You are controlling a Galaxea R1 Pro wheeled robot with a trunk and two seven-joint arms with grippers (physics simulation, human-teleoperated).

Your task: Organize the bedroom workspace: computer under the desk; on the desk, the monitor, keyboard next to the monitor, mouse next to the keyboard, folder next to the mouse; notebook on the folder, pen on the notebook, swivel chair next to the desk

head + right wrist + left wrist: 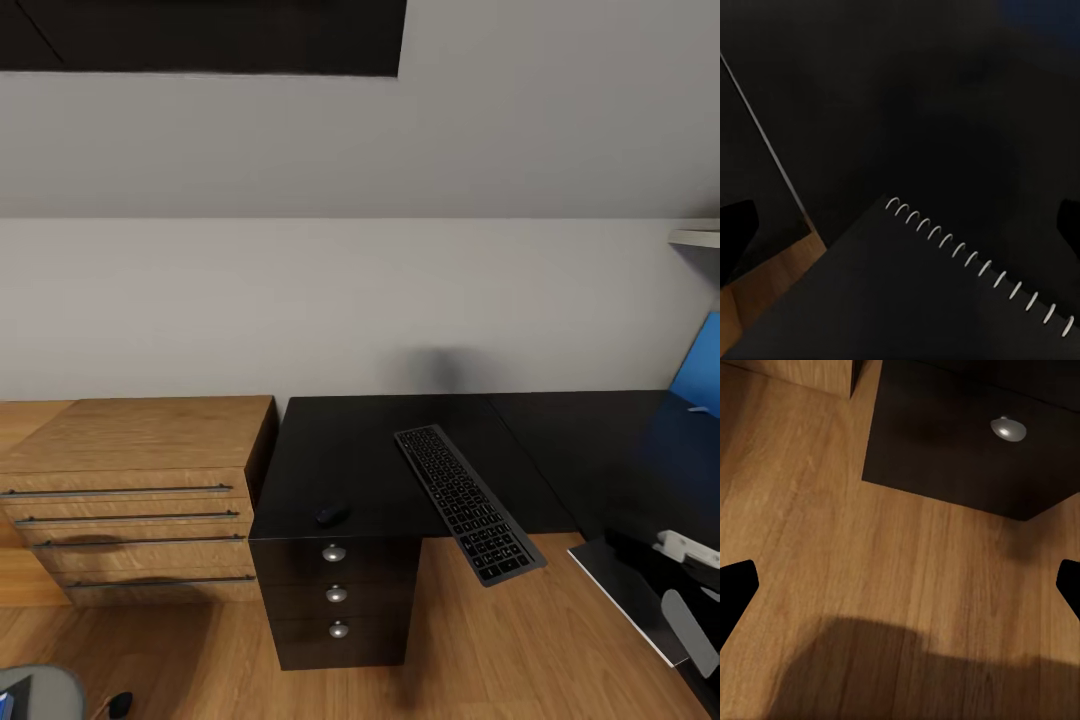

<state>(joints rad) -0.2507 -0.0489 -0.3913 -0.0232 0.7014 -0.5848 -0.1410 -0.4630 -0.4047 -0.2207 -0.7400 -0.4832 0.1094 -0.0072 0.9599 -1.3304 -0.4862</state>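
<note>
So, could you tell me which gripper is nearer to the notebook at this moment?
The right one. The right gripper is directly over the spiral-bound notebook at the desk edge, fingers spread either side. The left gripper faces bare floor below the drawer unit.

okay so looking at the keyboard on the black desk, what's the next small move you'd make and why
Probably slide the keyboard back onto the desk. It lies at an angle, its near end hanging past the edge over the floor, where a nudge could tip it off. The mouse already rests near the front edge, so the keyboard could end up beside it.
</note>
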